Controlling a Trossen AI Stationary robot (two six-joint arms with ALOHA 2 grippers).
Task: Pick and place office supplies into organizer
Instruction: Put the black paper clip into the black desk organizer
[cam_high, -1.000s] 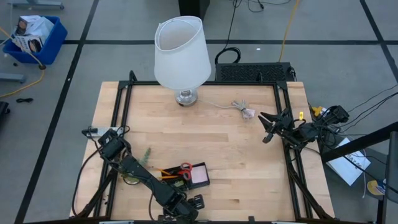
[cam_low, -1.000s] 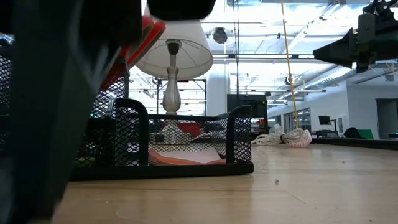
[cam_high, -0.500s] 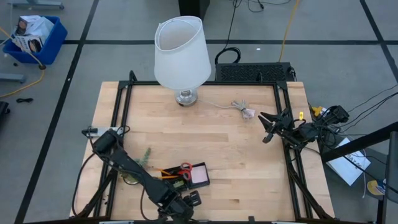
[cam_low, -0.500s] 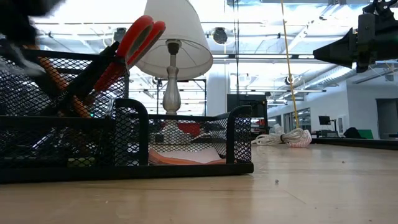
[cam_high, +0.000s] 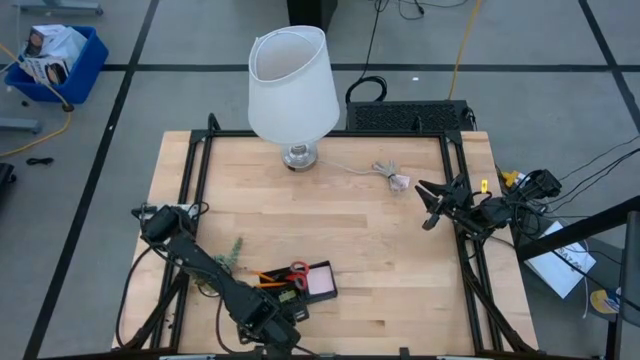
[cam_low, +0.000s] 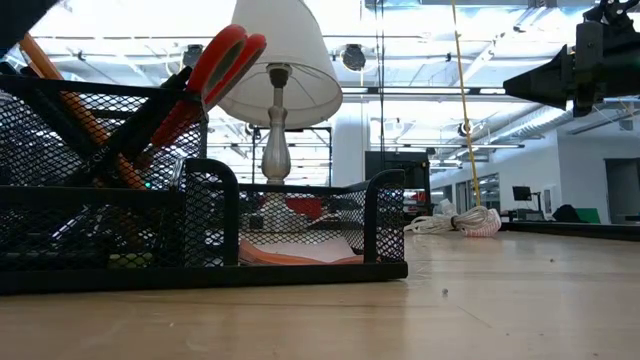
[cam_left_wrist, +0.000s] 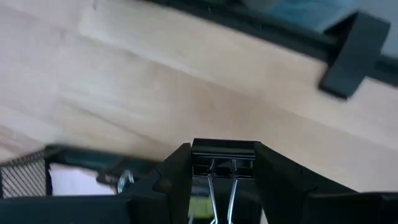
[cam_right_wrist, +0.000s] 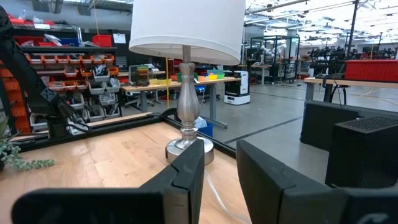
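The black mesh organizer (cam_high: 292, 284) (cam_low: 200, 235) stands near the table's near edge. It holds red-handled scissors (cam_high: 298, 269) (cam_low: 225, 60), an orange pencil (cam_high: 268, 275) and a pink sticky-note pad (cam_high: 322, 280). My left gripper (cam_high: 283, 322) (cam_left_wrist: 224, 155) hangs just nearward of the organizer, above the table, shut on a black binder clip (cam_left_wrist: 224, 150). My right gripper (cam_high: 430, 205) (cam_right_wrist: 219, 174) waits raised at the table's right edge, pointing level, open with nothing between its fingers. My left gripper pinches the binder clip's black body (cam_left_wrist: 222, 147) at its two ends between its two fingertips (cam_left_wrist: 177, 174). The fingers point steeply down from above. The clip's wire handles (cam_left_wrist: 221, 190) run back between the fingers. The clip is lifted clear of the wooden table.
A white-shaded lamp (cam_high: 292, 85) stands at the far middle, with a pale coiled cable bundle (cam_high: 392, 178) to its right. A small green plant (cam_high: 228, 258) sits left of the organizer. Bare wood lies across the table's middle and right (cam_high: 380, 250).
My left gripper has risen with the binder clip and shifted along the near edge toward the table's left. It has left the low view, which now shows the organizer unblocked. Its grip has stayed shut on the clip.
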